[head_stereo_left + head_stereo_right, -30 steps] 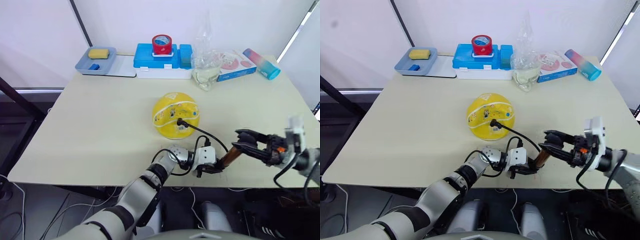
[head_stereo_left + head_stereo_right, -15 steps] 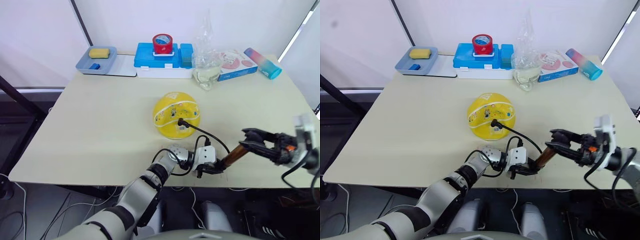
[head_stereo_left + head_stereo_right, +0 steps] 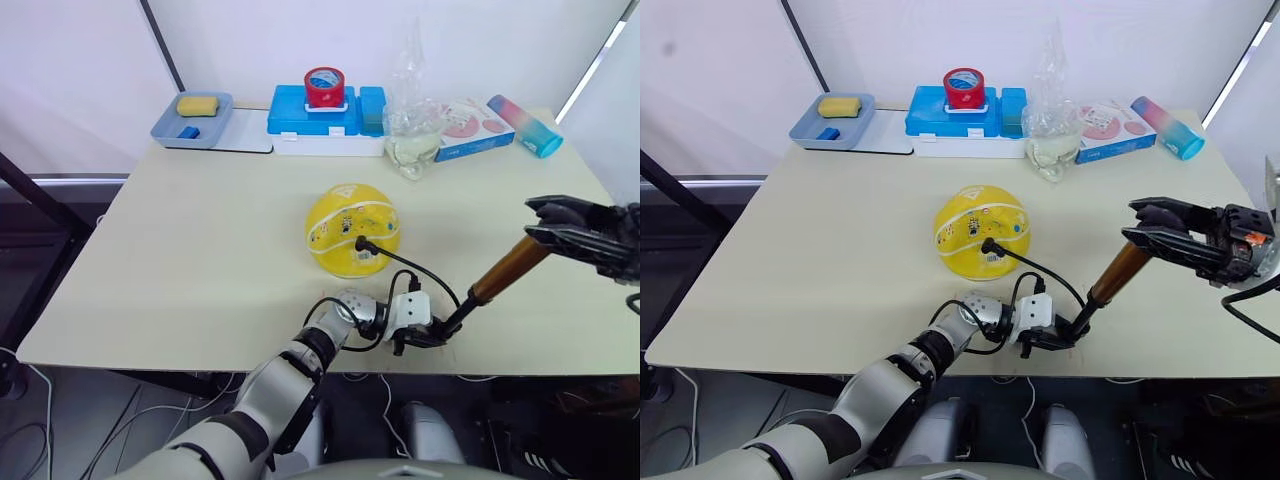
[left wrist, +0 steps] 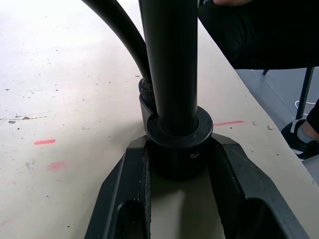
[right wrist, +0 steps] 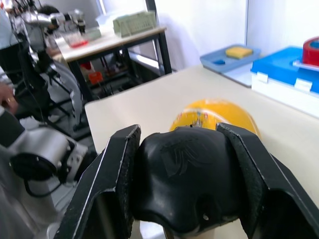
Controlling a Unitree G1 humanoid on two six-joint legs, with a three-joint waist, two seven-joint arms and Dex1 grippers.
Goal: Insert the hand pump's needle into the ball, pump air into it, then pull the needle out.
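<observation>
The yellow ball (image 3: 352,230) sits mid-table, looking flattened underneath. The needle's black fitting (image 3: 360,242) is stuck into its near side, and the pin itself is hidden. A black hose (image 3: 415,270) runs from the fitting to the hand pump (image 3: 508,268), which slants up to the right. My left gripper (image 3: 420,337) is shut on the pump's black bottom cap (image 4: 177,149) near the table's front edge. My right gripper (image 3: 548,222) is shut on the black handle (image 5: 187,179), raised at the right. A thin black rod (image 3: 458,316) shows below the gold barrel.
Along the back edge stand a blue tray (image 3: 195,120) with a yellow sponge, a blue box (image 3: 325,115) carrying a red tape roll (image 3: 324,88), a clear plastic bag (image 3: 412,130), a flat carton (image 3: 470,125) and a pink-blue bottle (image 3: 523,127).
My right gripper has risen and moved right with the handle, drawing the gold barrel away from the bottom cap. The left gripper, ball and hose have stayed put.
</observation>
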